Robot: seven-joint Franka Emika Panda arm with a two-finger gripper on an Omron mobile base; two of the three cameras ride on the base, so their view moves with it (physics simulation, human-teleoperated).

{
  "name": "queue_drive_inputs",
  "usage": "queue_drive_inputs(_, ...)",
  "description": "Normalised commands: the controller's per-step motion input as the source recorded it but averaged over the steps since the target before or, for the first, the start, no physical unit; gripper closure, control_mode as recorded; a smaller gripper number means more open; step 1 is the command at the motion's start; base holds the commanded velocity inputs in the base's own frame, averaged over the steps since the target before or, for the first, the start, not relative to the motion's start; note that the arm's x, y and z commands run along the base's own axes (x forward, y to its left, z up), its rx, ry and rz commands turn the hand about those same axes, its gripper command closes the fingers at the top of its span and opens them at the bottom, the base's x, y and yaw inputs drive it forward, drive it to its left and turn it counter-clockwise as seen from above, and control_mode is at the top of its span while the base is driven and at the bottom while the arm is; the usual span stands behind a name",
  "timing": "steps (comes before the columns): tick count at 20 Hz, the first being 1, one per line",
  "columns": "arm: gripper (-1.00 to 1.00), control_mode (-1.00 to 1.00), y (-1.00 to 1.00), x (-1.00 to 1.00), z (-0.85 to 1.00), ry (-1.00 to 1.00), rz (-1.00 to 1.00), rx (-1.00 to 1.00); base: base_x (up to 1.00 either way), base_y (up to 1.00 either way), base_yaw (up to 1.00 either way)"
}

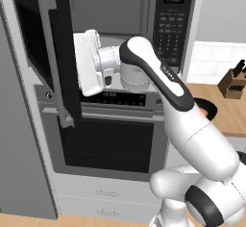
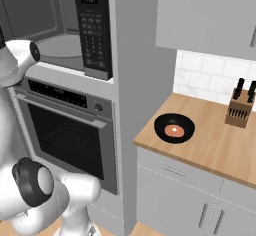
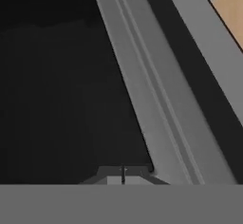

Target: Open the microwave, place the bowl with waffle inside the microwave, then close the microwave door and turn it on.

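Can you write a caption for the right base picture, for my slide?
Microwave open, bowl with waffle waiting on the wooden counter beside a knife block.

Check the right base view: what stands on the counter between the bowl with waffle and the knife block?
Nothing: between the bowl with waffle and the knife block only bare wooden counter shows in that view.

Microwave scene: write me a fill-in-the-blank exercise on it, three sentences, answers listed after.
1. The microwave door stands ____, showing the grey interior of the microwave.
2. The bowl with waffle sits on the wooden ____, not inside the microwave.
3. In the hand view the fingertips of the gripper are pressed ____, holding nothing.

Missing words: open; counter; together
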Motion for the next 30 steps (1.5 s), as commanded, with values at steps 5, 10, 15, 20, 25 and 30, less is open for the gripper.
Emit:
queue_drive_inputs(5, 1.0, -1.0, 0.83, 0.0, 0.0, -0.16, 0.01, 0.0, 0.0, 0.0, 0.0)
queue_drive_inputs(10, 1.0, -1.0, 0.17, 0.0, 0.0, -0.15, 0.0, 0.01, 0.0, 0.0, 0.0)
queue_drive_inputs(15, 1.0, -1.0, -0.97, -0.06, 0.14, -0.1, -0.07, 0.2, 0.0, 0.0, 0.0)
queue_drive_inputs(20, 1.0, -1.0, -1.0, -0.48, 0.0, -0.27, -0.1, -0.03, 0.0, 0.0, 0.0)
queue_drive_inputs(25, 1.0, -1.0, -1.0, -0.53, -0.09, -0.13, -0.23, -0.37, 0.0, 0.0, 0.0)
queue_drive_inputs(30, 1.0, -1.0, -1.0, -0.27, -0.02, 0.03, -0.33, -0.57, 0.0, 0.0, 0.0)
